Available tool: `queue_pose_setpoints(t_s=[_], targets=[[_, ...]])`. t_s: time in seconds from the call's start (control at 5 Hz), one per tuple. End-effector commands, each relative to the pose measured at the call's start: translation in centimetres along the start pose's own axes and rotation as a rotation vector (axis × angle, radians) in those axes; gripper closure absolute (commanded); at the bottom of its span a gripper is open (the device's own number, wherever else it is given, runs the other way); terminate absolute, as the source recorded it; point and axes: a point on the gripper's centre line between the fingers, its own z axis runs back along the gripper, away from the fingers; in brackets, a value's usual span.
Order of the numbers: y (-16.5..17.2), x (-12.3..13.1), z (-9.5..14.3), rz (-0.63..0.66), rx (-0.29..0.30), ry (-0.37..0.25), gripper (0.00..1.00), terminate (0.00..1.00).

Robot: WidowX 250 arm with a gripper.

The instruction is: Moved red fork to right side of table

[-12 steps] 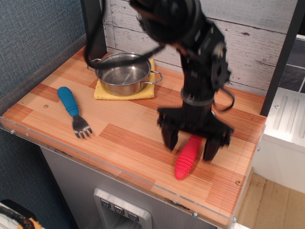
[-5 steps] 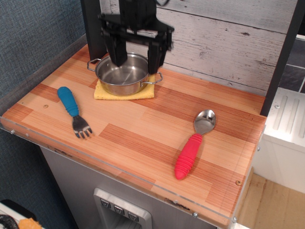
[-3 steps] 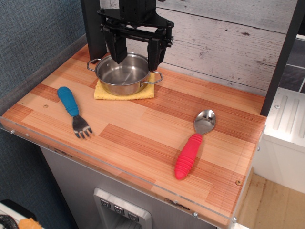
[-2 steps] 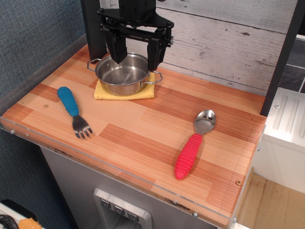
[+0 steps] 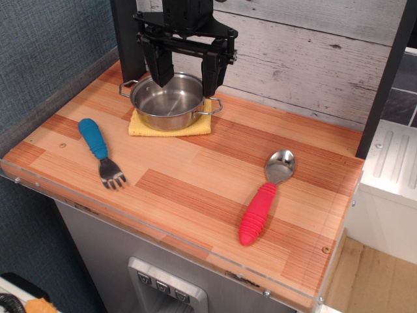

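The red spoon (image 5: 262, 200), a utensil with a ribbed red handle and a shiny spoon-shaped bowl, lies flat on the right side of the wooden table (image 5: 189, 173), bowl pointing toward the back. My black gripper (image 5: 186, 81) hangs open and empty at the back left, above the steel pot, far from the red spoon. Its two fingers point down with a wide gap between them.
A steel pot (image 5: 169, 101) sits on a yellow cloth (image 5: 143, 125) at the back left. A blue-handled metal fork (image 5: 101, 152) lies near the left front. A clear acrylic rim (image 5: 163, 238) edges the front. A white plank wall stands behind.
The gripper drew away from the red spoon on the right side, rose and moved to the back left above the pot. In the last half second nothing moved.
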Motion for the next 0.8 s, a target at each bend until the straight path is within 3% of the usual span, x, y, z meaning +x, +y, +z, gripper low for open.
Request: queue_pose_setpoints(t_s=[0.0, 0.4, 0.6], targets=[[0.59, 0.83, 1.71, 0.007, 0.005, -0.056, 0.00, 0.00], [0.59, 0.83, 1.71, 0.007, 0.005, -0.056, 0.00, 0.00], [0.59, 0.83, 1.71, 0.007, 0.005, -0.056, 0.00, 1.00]])
